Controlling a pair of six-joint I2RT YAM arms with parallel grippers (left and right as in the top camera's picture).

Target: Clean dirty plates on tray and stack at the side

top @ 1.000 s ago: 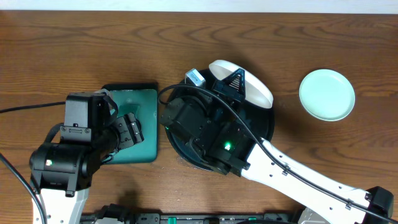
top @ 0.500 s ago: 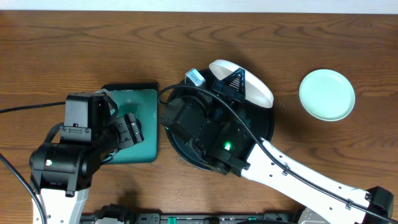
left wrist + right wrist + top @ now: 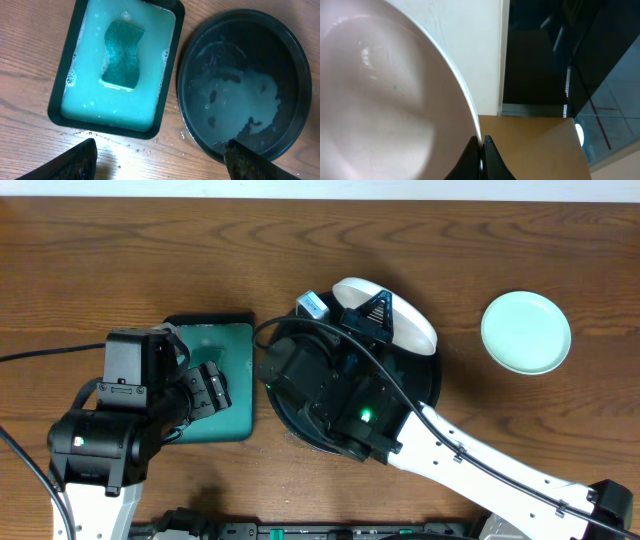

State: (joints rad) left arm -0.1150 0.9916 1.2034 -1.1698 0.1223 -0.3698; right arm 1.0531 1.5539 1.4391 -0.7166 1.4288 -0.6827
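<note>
My right gripper (image 3: 481,144) is shut on the rim of a white plate (image 3: 380,100), which it holds tilted on edge. In the overhead view that white plate (image 3: 412,328) hangs over the far side of the round black tray (image 3: 427,383), most of which my right arm covers. The tray (image 3: 245,85) holds a film of soapy water and no plate. A mint green plate (image 3: 526,332) lies flat on the table to the right. My left gripper (image 3: 160,162) is open above the teal tray.
A teal rectangular tray (image 3: 67,95) left of the black tray holds pale soapy liquid and a green sponge (image 3: 121,56). Water drops (image 3: 135,147) speckle the wood near it. A small blue and white object (image 3: 314,304) sits at the black tray's far left rim.
</note>
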